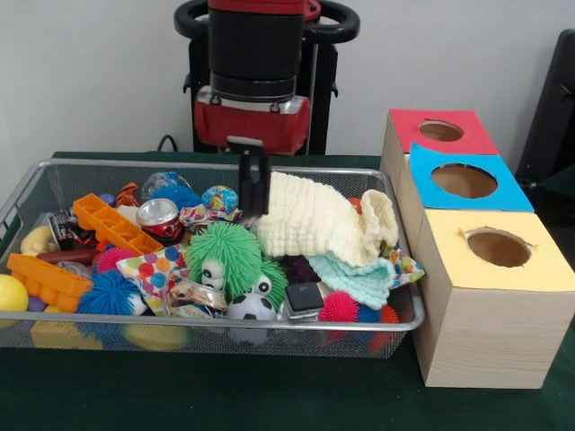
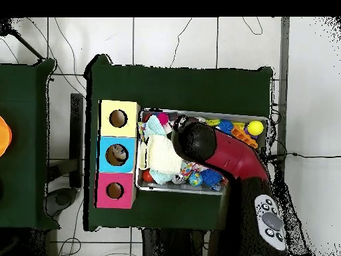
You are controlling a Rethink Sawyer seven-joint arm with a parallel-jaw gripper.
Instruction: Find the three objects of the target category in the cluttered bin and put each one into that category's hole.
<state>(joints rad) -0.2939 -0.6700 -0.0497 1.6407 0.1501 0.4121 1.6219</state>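
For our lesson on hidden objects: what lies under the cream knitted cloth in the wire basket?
Under the cream knitted cloth a turquoise knitted piece sticks out, and something red peeks behind it. The cluttered bin may hold more beneath; the cloth covers it.

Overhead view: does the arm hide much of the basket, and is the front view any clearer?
Overhead view: the red arm covers the middle of the basket. Front view: the basket is evenly lit and unobstructed, with only the gripper hanging by the cream cloth.
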